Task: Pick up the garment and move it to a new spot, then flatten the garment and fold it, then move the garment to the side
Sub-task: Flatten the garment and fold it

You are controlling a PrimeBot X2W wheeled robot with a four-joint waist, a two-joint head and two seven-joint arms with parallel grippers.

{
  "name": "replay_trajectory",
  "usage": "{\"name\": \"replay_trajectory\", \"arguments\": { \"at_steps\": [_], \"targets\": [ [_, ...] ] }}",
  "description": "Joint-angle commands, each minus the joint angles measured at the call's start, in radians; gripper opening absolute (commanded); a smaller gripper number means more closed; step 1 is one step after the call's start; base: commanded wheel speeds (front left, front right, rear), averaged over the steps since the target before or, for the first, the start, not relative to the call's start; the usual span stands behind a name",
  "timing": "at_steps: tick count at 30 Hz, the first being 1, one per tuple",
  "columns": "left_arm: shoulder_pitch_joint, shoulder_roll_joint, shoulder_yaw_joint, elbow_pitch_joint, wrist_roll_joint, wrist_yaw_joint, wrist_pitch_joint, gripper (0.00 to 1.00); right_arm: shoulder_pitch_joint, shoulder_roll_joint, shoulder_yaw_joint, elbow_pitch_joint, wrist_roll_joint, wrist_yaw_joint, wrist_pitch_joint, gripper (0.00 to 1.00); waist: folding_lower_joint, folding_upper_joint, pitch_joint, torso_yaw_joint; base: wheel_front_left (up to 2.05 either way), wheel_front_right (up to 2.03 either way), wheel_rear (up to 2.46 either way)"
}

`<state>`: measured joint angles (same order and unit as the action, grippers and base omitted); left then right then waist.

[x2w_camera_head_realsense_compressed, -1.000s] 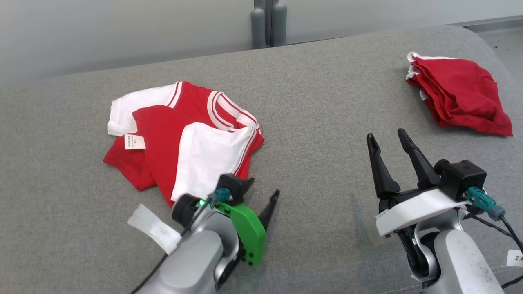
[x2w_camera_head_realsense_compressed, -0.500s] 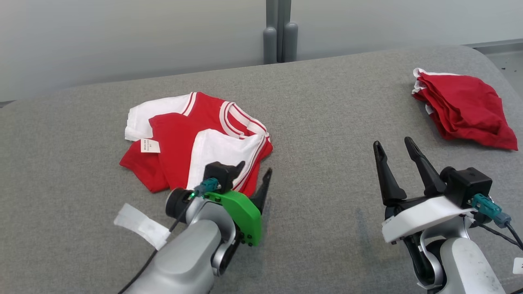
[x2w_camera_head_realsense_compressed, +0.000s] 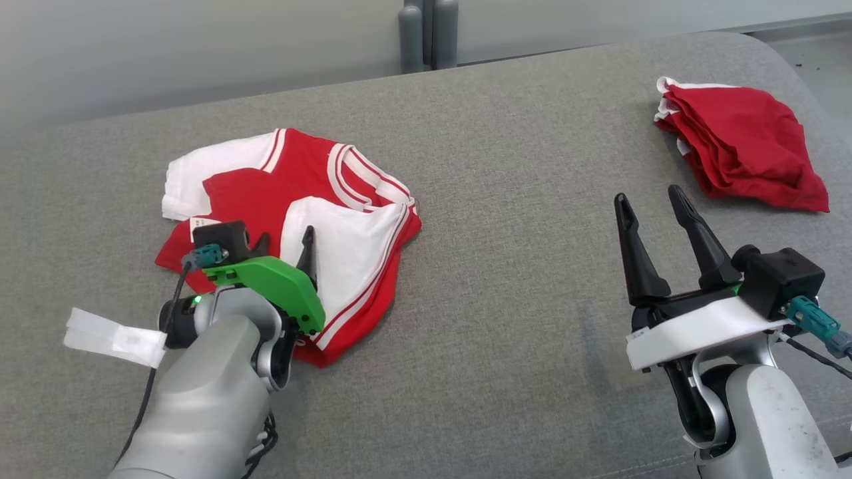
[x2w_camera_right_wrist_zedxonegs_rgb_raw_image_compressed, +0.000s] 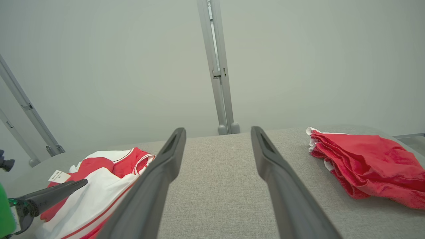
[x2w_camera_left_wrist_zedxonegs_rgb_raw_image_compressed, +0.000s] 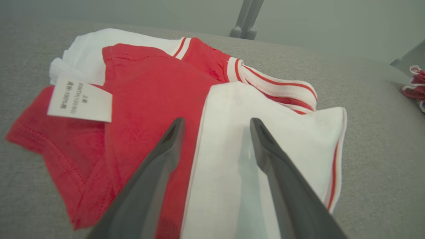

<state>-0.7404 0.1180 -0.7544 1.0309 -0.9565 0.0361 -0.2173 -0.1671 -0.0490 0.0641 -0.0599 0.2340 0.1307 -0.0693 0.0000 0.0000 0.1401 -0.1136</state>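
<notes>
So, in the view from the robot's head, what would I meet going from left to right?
White tape tag → red-and-white shirt → grey posts → right tool → folded red pile.

The left gripper (x2w_camera_head_realsense_compressed: 286,238) sits near left, jaws wide apart, fingers pointing far. The right gripper (x2w_camera_head_realsense_compressed: 649,197) sits near right, equally wide, fingers angled up.

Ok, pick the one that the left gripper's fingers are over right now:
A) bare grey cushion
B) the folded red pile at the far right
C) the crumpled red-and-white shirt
C: in the left wrist view the open left gripper reaches over the red-and-white shirt, one finger above red cloth and the other above the white panel. Contact cannot be told.
</notes>
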Motion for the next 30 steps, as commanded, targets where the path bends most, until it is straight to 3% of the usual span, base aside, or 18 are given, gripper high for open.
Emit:
{"name": "replay_trajectory", "arguments": {
  "at_steps": [1, 13, 14, 15, 16, 19, 20, 21, 22, 30],
  "targets": [
    [-0.03, 0.016, 0.015, 0.026, -0.018, -0.01, 0.001, 1.0, -0.011, -0.003, -0.004, -0.009, -0.007, 0.0, -0.002, 1.0, 0.0, 0.0, 0.046, -0.039, 0.0, 0.0, 0.0],
    [-0.073, -0.013, 0.012, 0.093, -0.046, -0.108, 0.048, 1.0, -0.015, -0.003, -0.025, -0.003, -0.006, 0.0, -0.016, 1.0, 0.0, 0.0, 0.07, -0.043, 0.0, 0.0, 0.0],
    [-0.075, -0.017, 0.01, 0.095, -0.047, -0.111, 0.051, 0.84, -0.017, -0.003, -0.024, -0.002, -0.005, 0.0, -0.018, 1.0, 0.0, 0.0, 0.069, -0.041, 0.0, 0.0, 0.0],
    [-0.078, -0.02, 0.004, 0.097, -0.042, -0.115, 0.048, 0.75, -0.02, -0.003, -0.02, -0.001, -0.003, 0.0, -0.02, 1.0, 0.0, 0.0, 0.068, -0.039, 0.0, 0.0, 0.0],
    [-0.081, -0.022, 0.001, 0.099, -0.036, -0.115, 0.041, 0.56, -0.021, -0.003, -0.019, 0.0, -0.002, 0.0, -0.022, 1.0, 0.0, 0.0, 0.066, -0.038, 0.0, 0.0, 0.0],
    [-0.089, -0.028, -0.003, 0.103, -0.03, -0.117, 0.021, 0.37, -0.02, -0.003, -0.016, 0.003, 0.0, 0.0, -0.022, 1.0, 0.0, 0.0, 0.062, -0.035, 0.0, 0.0, 0.0],
    [-0.092, -0.029, -0.005, 0.104, -0.028, -0.118, 0.017, 0.27, -0.019, -0.003, -0.016, 0.004, 0.0, 0.0, -0.023, 1.0, 0.0, 0.0, 0.061, -0.034, 0.0, 0.0, 0.0],
    [-0.093, -0.031, -0.008, 0.104, -0.024, -0.12, 0.011, 0.09, -0.018, -0.003, -0.016, 0.005, 0.0, 0.0, -0.022, 1.0, 0.0, 0.0, 0.059, -0.032, 0.0, 0.0, 0.0],
    [-0.093, -0.033, -0.011, 0.105, -0.022, -0.122, 0.009, 0.0, -0.016, -0.003, -0.016, 0.006, -0.001, 0.0, -0.022, 1.0, 0.0, 0.0, 0.057, -0.031, 0.0, 0.0, 0.0],
    [-0.085, -0.043, -0.035, 0.102, -0.003, -0.131, -0.012, 0.0, -0.008, -0.003, -0.019, 0.012, 0.001, 0.0, -0.019, 1.0, 0.0, 0.0, 0.044, -0.021, 0.0, 0.0, 0.0]
  ]
}}
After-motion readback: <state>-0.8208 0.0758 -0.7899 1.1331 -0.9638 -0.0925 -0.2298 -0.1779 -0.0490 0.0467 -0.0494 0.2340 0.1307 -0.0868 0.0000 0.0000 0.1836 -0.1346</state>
